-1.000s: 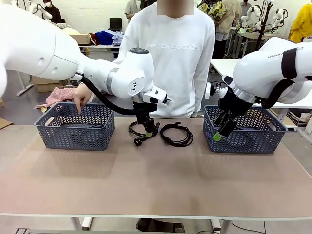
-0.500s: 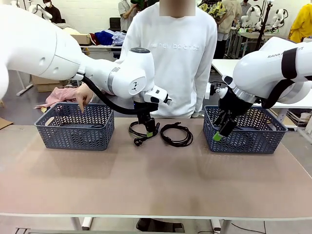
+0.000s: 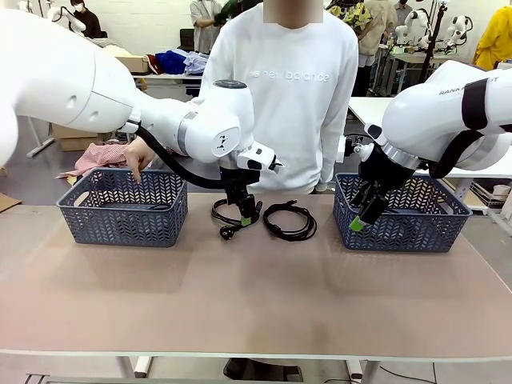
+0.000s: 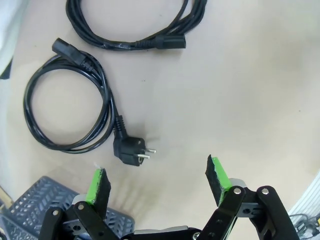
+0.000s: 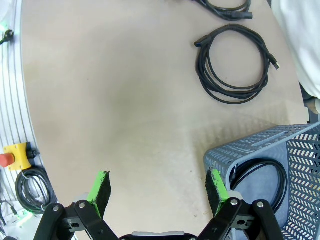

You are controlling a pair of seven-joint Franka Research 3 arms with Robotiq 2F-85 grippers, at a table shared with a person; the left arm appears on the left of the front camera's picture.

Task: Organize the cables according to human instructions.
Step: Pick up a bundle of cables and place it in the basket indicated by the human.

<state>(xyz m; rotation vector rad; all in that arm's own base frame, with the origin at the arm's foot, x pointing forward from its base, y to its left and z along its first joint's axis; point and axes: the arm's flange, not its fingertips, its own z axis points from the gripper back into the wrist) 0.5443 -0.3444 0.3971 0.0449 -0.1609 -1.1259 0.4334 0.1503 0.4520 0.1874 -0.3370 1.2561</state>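
**Under my left fingers, a cord waiting for its basket**

Just ahead of my left gripper [image 4: 157,172], a little past its green pads, lies the cord with the round plug [image 4: 106,107]. It is coiled flat on the table [image 4: 240,100], with the plug turned back toward me. My jaws stand wide apart and hold nothing. I judge that spread is there so they can straddle the bunched strands on the way down. Farther out along the same fingers lies the second cord [image 4: 167,42], near the first but, as far as I can see, not tangled with it. Either should lift without dragging the other.

Off to that gripper's side, the person's hand [image 3: 136,158] points a finger down into the left basket [image 3: 120,222]. I take that as the instruction that this cord goes there.

My right gripper [image 3: 360,218] hangs at the near corner of the right basket [image 5: 250,150], also fully spread and empty. Close beside one of its fingers, inside that basket, the basket cord [image 5: 260,162] lies coiled, and I take it as already sorted. Parked there, this arm keeps out of the middle and leaves the left arm room to work.

The pick calls for closing across several loops at once. Pinching a single strand or the plug could let the coil unwind as it rises.
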